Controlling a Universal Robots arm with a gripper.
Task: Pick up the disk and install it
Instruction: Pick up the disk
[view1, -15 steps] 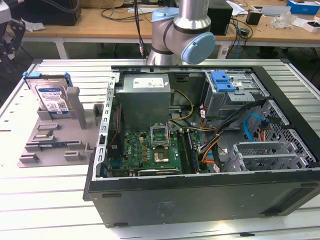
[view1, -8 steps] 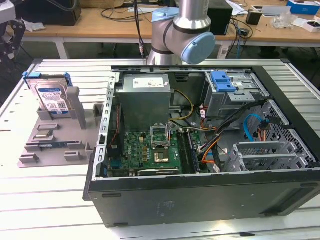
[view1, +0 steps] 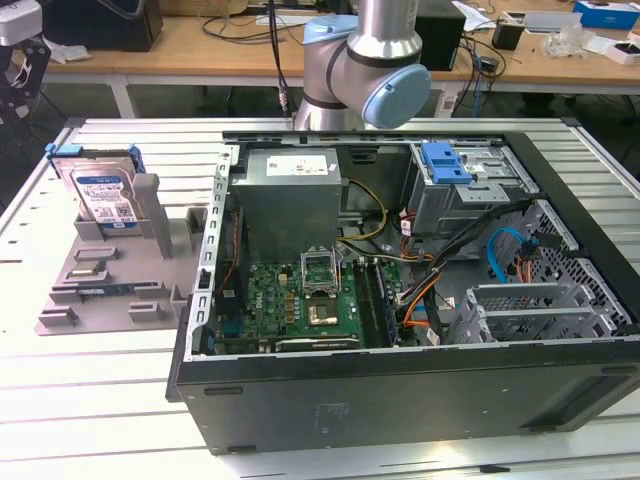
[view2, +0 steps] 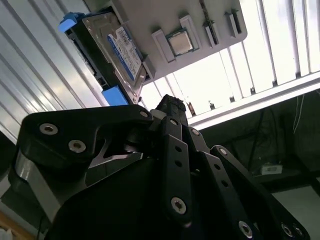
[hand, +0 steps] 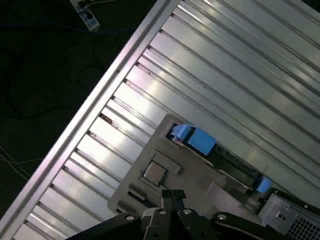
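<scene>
So the disk (view1: 100, 192) is parked in the grey plastic stand (view1: 100, 285), up at the stand's back edge. The stand sits near the far corner of the ribbed metal table (view1: 80, 400), on the exterior view's left. The disk stands on edge with its label face turned toward that camera and the blue carrier frame round it. Not picked up, not installed.

The claw (hand: 173, 196) looks pinched narrow to me, with nothing in it.

The bit that matters: in the first wrist view, looking down, the disk (hand: 202, 141) reads as a thin strip running along the stand's edge, with a blue tab at each end. It lies out ahead of the claw, across the stand and well apart from it. The CPU chip (hand: 155, 172) in its pocket is closer to the claw than the disk is. The second wrist view looks past the claw at the disk (view2: 124, 50) from the side, and there's clear air between them.

The arm (view1: 370, 60) comes up behind the open computer case (view1: 400, 400), which sits just beside the stand toward the exterior view's right. The drive cage (view1: 470, 205) with its blue latch (view1: 445, 162) is at the case's far corner, well apart from the disk.
</scene>
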